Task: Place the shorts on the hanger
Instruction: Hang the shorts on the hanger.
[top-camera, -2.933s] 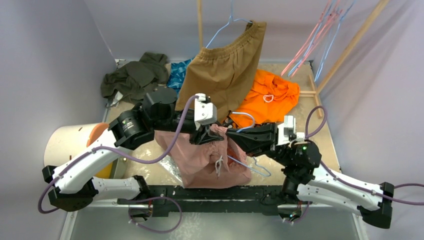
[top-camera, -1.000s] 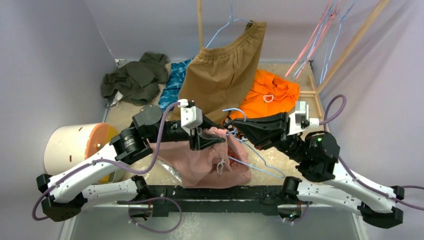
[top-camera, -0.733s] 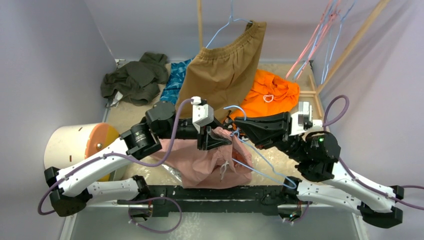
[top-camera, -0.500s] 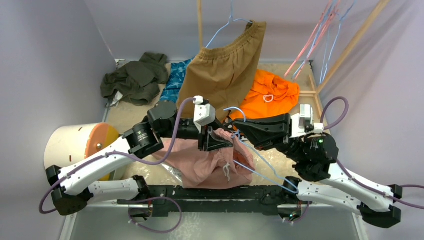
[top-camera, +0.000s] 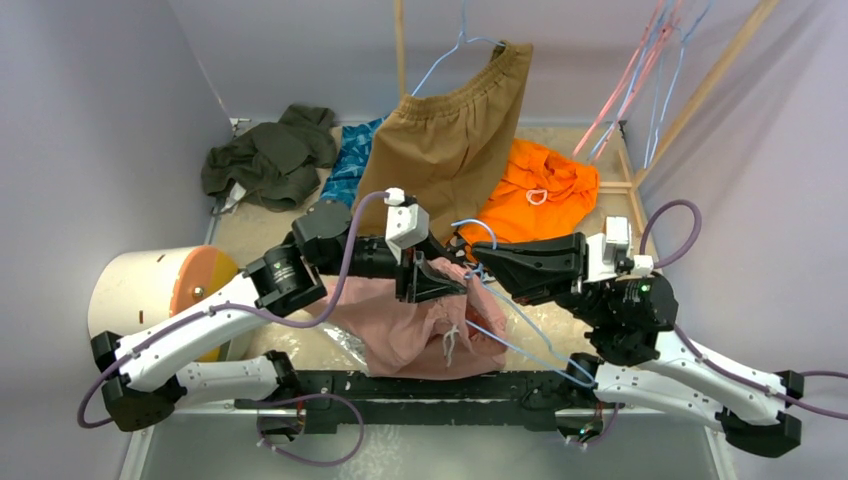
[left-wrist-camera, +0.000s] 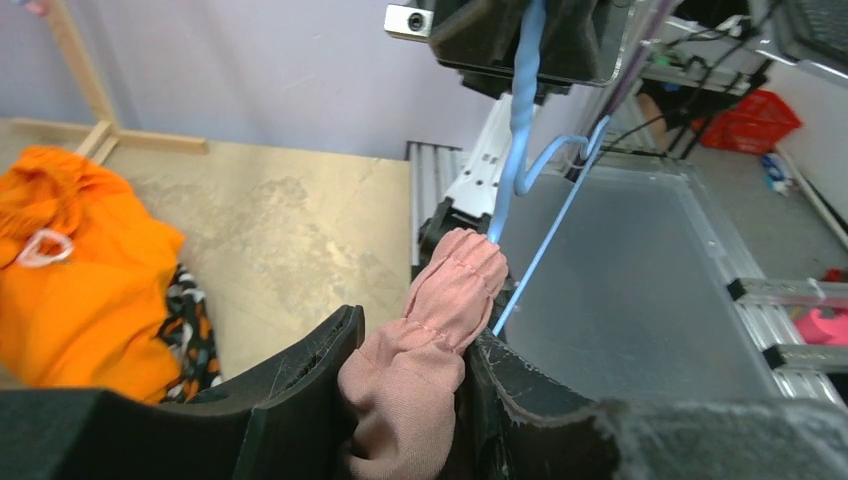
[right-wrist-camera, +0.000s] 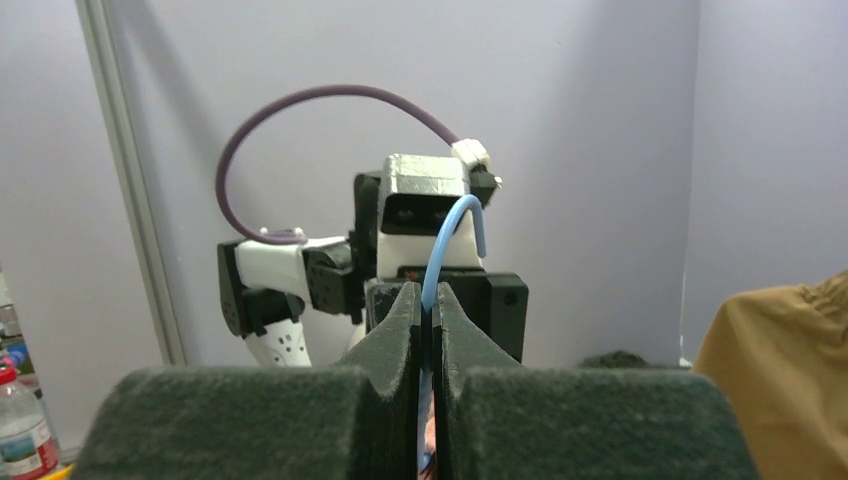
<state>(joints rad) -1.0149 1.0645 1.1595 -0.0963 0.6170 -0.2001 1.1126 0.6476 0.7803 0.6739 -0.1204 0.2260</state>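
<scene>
My left claw (left-wrist-camera: 412, 340) pinches the dusty-pink fabric shorts (left-wrist-camera: 455, 285) at the waistband. My right claw (right-wrist-camera: 428, 310) clamps the thin light-blue wire hanger (left-wrist-camera: 518, 120) just ahead. I'd thread it in slowly.

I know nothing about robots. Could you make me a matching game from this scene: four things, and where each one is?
1. pink shorts
2. blue hanger
3. orange garment
4. tan shorts

A. clamped in the right fingers
B. hanging up at the back
C. pinched between the left fingers
D. lying crumpled, untouched

Pairs: 1-C, 2-A, 3-D, 4-B.
</scene>
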